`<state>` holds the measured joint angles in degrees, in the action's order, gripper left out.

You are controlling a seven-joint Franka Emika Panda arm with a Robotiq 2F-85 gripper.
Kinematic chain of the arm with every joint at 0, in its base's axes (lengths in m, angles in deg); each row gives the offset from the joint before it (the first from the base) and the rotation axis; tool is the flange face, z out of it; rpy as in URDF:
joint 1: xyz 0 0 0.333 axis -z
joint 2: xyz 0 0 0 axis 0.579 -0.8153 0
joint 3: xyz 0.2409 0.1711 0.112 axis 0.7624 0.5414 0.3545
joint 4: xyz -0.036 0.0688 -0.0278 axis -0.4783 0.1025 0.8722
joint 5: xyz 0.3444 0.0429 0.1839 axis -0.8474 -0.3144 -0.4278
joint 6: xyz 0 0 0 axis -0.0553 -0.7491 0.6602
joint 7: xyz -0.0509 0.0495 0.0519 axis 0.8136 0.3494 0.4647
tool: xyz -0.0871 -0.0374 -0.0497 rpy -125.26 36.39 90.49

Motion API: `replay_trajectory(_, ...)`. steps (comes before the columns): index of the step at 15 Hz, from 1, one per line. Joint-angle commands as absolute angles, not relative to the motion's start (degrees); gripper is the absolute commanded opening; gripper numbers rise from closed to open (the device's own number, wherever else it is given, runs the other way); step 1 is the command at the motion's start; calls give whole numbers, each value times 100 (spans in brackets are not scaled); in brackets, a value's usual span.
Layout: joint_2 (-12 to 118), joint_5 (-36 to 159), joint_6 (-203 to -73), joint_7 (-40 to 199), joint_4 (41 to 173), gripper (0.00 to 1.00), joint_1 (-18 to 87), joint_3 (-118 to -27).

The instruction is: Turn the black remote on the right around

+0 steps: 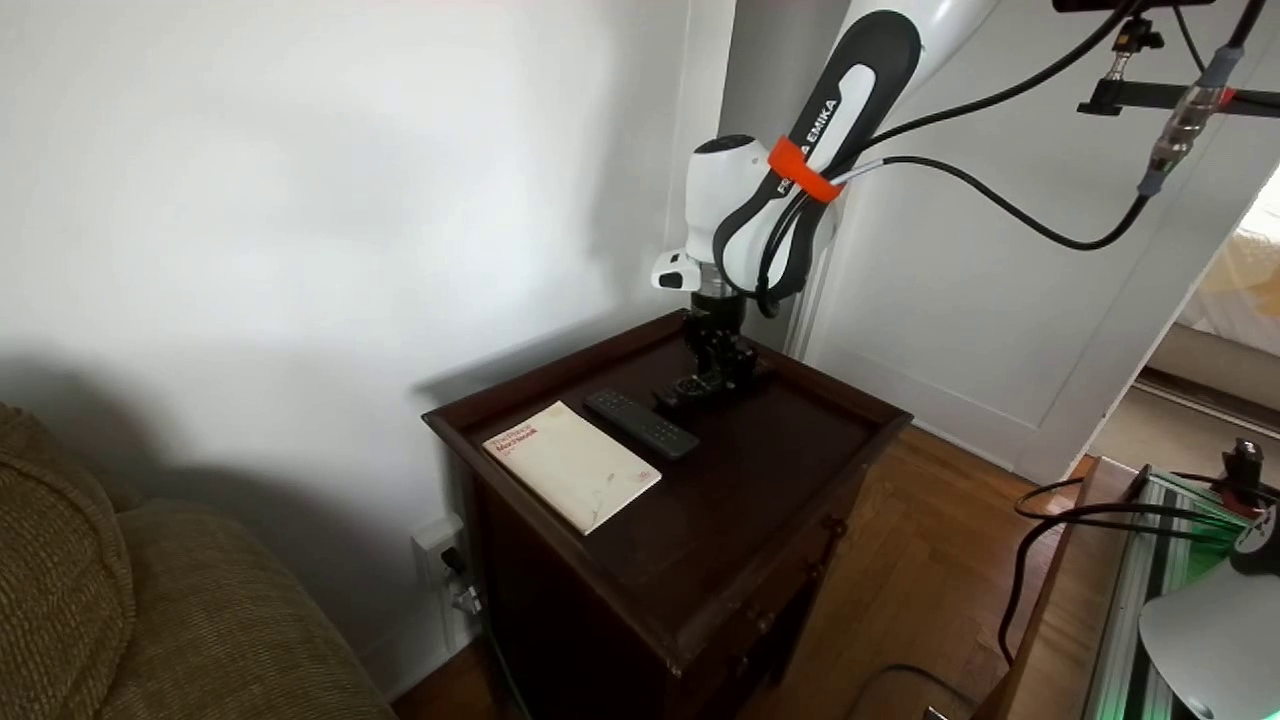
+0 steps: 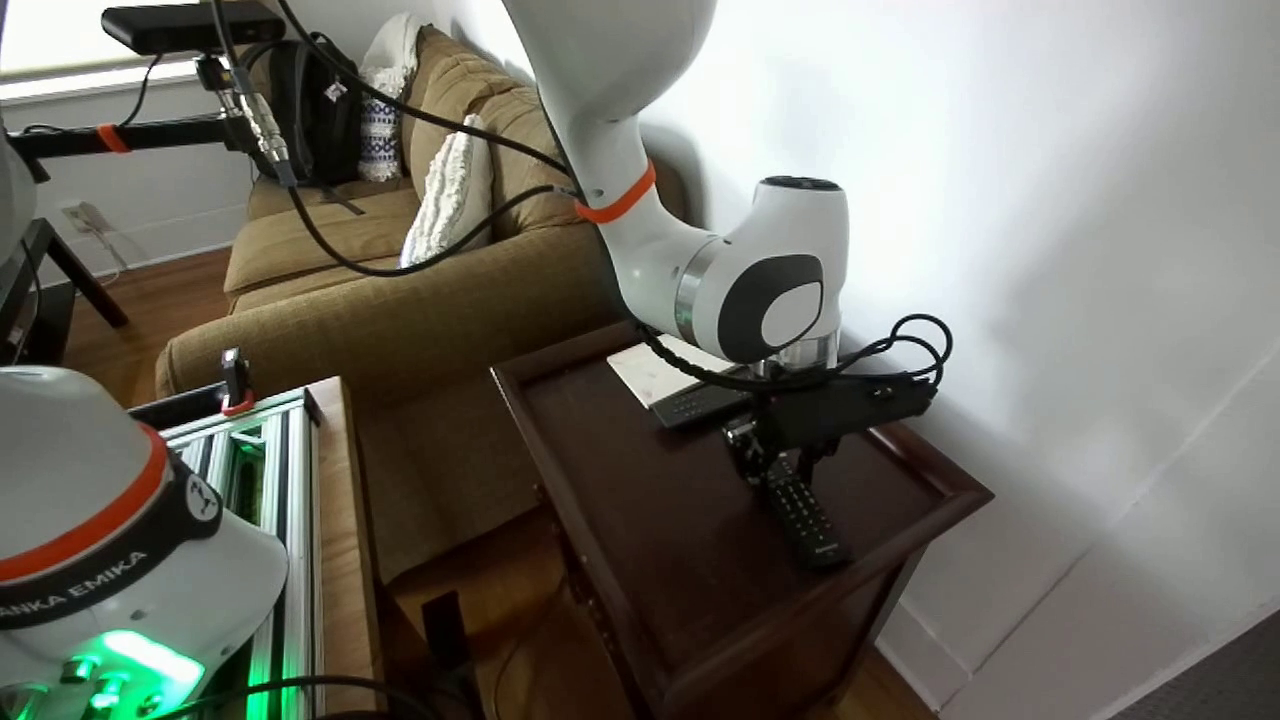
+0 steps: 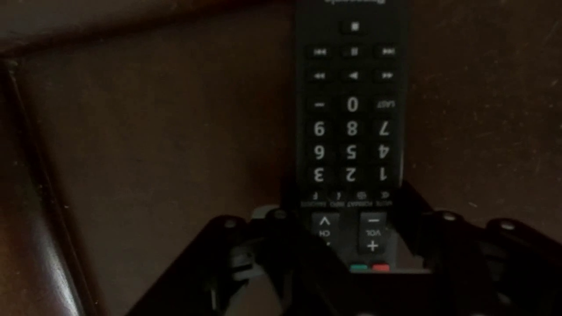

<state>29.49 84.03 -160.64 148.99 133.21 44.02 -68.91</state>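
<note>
Pointing straight down, my gripper [image 3: 347,193] clasps the black remote [image 2: 805,515], its fingers [image 3: 415,215] set against the two long sides. They sit beside the volume and channel buttons [image 3: 372,235] (the digits stand upside down in the wrist view), and the branded end sticks out toward the raised rim [image 2: 880,552] of the nightstand [image 1: 760,480]. Whether the remote is touching the wood, I cannot tell. My arm [image 2: 650,240] slants down from above in both exterior views, bends at the wrist, then hangs upright over the nightstand, near the wall [image 1: 400,200]. An orange strap [image 1: 803,172] wraps the forearm above that bend. Apart from my grasp lies a broader dark remote [image 1: 640,422], flat on the nightstand, just beside a pale booklet [image 1: 572,465] with red print on its cover.
</note>
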Motion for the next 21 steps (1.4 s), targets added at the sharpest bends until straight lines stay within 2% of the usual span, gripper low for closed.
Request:
replay_trajectory(1,2853,8187,-15698,15083,13140,31,4462,-6799)
replay_trajectory(8,2903,7342,-14762,14351,12907,31,4343,-6732)
replay_trajectory(21,2831,6779,-14482,10821,12714,31,4187,-6808)
